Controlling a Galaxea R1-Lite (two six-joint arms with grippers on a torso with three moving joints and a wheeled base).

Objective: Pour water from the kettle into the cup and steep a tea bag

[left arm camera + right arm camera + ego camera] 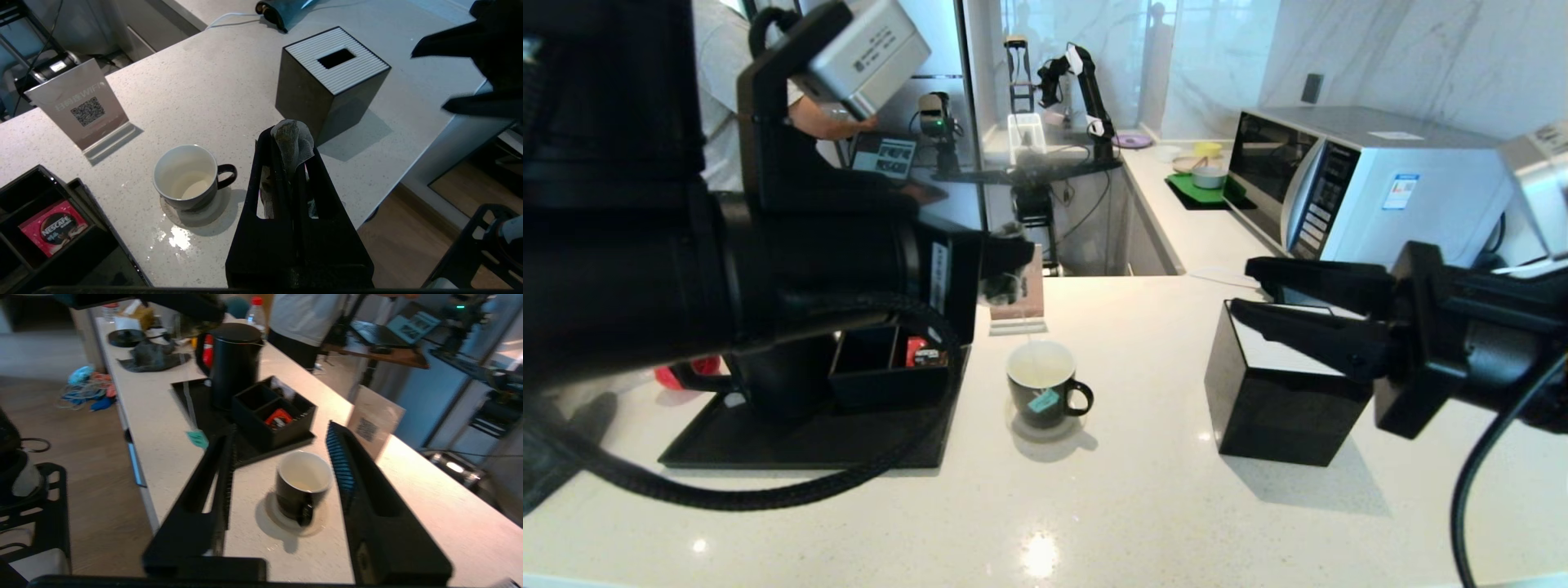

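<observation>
On the pale speckled stone bench (pixel 1143 506), the small black mug with a white inside (pixel 1043 393) stands on a round coaster, a little clear water (pixel 192 188) at its bottom. Above and behind it, the left claw (pixel 288 141) is clamped on a crumpled tea bag (pixel 292 143). Right of the mug, the right claw (pixel 282 465) hangs with jaws apart and empty; the large matte black kettle (pixel 233 363) stands on a black tray (pixel 196 412).

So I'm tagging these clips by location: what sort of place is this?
Probably a hotel-style or office kitchenette set up for robot trials: a pale stone counter with a microwave, a kettle, a WiFi QR sign, and a person at a laptop nearby.
</observation>
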